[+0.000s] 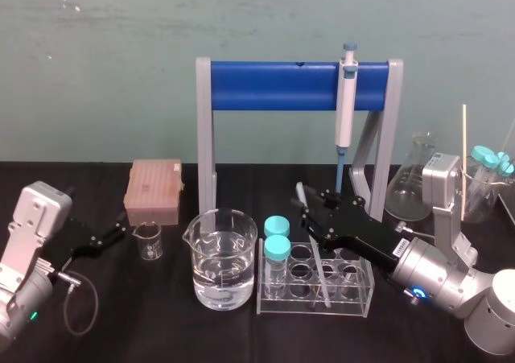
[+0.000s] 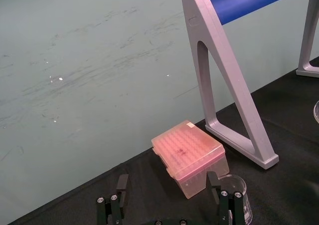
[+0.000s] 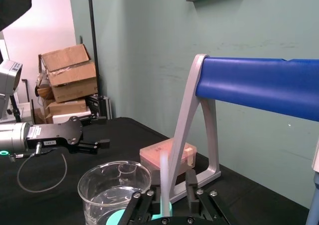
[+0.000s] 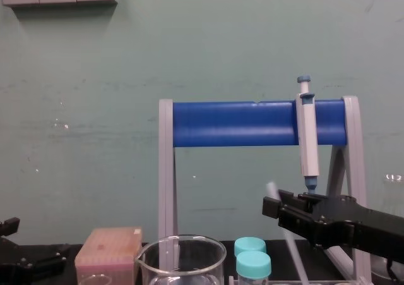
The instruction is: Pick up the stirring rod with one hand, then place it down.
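Note:
The stirring rod (image 1: 320,273) is a thin translucent-white rod leaning over the clear tube rack (image 1: 352,299), its lower end down at the rack's front and its upper end (image 4: 273,190) sticking up past the jaws. My right gripper (image 1: 308,214) reaches in from the right above the rack. In the right wrist view the rod (image 3: 163,177) stands between the fingers (image 3: 191,181), close to one and with a clear gap to the other, so the right gripper (image 3: 174,185) is open. My left gripper (image 1: 113,233) rests open at the left.
A large beaker of water (image 1: 224,258) stands left of the rack, with two blue-capped tubes (image 1: 276,238) in the rack's left end. A small beaker (image 1: 148,241) and pink tip box (image 1: 153,190) lie left. The blue stand (image 1: 273,85) holds a pipette (image 1: 348,97). A flask (image 1: 414,178) is behind the right arm.

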`<state>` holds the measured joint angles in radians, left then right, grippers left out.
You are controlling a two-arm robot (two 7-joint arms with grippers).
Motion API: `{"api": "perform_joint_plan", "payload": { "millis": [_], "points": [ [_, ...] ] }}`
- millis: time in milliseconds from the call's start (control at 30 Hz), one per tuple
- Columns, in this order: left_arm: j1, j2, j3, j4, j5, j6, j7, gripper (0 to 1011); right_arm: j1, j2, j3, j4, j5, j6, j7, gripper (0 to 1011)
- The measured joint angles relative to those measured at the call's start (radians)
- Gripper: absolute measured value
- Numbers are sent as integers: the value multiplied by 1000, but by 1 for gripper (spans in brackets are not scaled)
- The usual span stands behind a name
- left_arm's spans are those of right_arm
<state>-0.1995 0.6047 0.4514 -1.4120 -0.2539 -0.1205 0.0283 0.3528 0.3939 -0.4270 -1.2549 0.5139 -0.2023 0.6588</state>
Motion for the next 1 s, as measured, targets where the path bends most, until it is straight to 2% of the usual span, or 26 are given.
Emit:
{"api": "perform_joint_plan", "payload": {
  "millis": [267, 333, 367, 467, 733, 800, 867, 933, 1000],
  "points": [
    [0, 0, 0, 0, 0, 0, 0, 1000, 0, 0, 1, 0, 1, -1, 0, 580],
    [0, 0, 0, 0, 0, 0, 0, 1000, 0, 0, 1, 0, 1, -1, 0, 618],
    [0, 0, 0, 0, 0, 0, 0, 1000, 0, 0, 1, 0, 1, -1, 0, 676],
    [0, 0, 0, 0, 0, 0, 0, 1000, 0, 0, 1, 0, 1, -1, 0, 732],
    [0, 0, 0, 0, 0, 0, 0, 1000, 0, 0, 1, 0, 1, -1, 1, 978],
    [0, 0, 0, 0, 0, 0, 0, 1000, -18, 21, 7, -39, 11, 33, -2, 1003],
    [0, 0, 0, 0, 0, 0, 0, 1000, -25, 28, 10, -51, 14, 41, -4, 1003],
    [0, 0, 0, 0, 0, 0, 0, 1000, -60, 61, 26, -106, 26, 74, -24, 1003],
    [0, 0, 0, 0, 0, 0, 0, 1000, -81, 79, 38, -135, 28, 87, -45, 1003]
  ]
}}
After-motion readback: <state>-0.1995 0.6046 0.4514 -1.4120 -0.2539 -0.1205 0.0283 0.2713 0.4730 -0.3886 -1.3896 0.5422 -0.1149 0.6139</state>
